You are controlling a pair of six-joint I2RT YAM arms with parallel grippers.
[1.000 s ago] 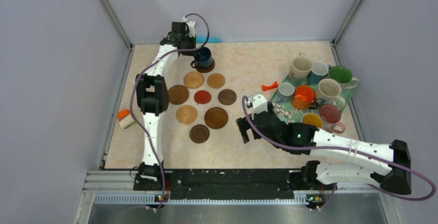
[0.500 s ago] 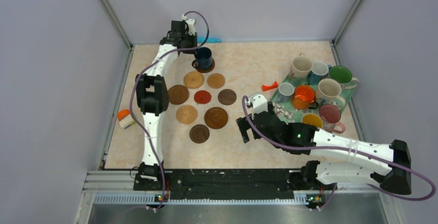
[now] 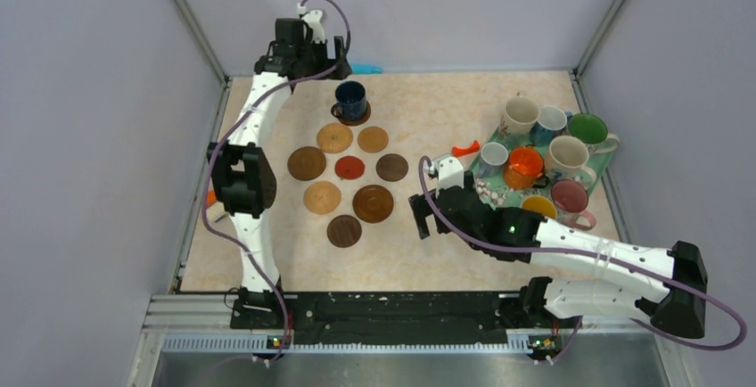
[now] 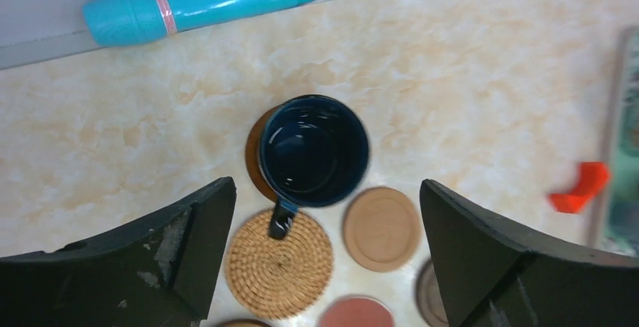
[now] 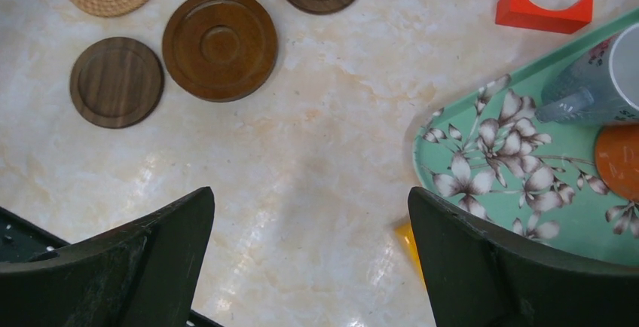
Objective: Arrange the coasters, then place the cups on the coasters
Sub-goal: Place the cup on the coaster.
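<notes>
A dark blue cup (image 3: 350, 97) (image 4: 313, 152) stands upright on a brown coaster (image 3: 357, 118) (image 4: 252, 154) at the far left. My left gripper (image 3: 308, 55) (image 4: 325, 185) hangs open above and behind it, holding nothing. Several coasters lie in a cluster nearer me: a woven tan one (image 3: 334, 137) (image 4: 279, 263), a smooth tan one (image 3: 373, 139) (image 4: 381, 228), a red one (image 3: 349, 168) and a large ridged brown one (image 3: 373, 203) (image 5: 219, 44). Several cups, such as the orange one (image 3: 523, 167), stand on the teal tray (image 3: 479, 177). My right gripper (image 3: 426, 219) (image 5: 310, 191) is open over bare table between coasters and tray.
A teal pen (image 3: 365, 69) (image 4: 196, 9) lies along the back wall. A red block (image 3: 464, 149) (image 5: 542, 12) sits just left of the tray. A small orange block (image 3: 210, 197) peeks out behind my left arm near the left edge.
My left gripper opened, let go of the dark blue cup on its coaster, and lifted back toward the far wall. The right arm barely shifted.
</notes>
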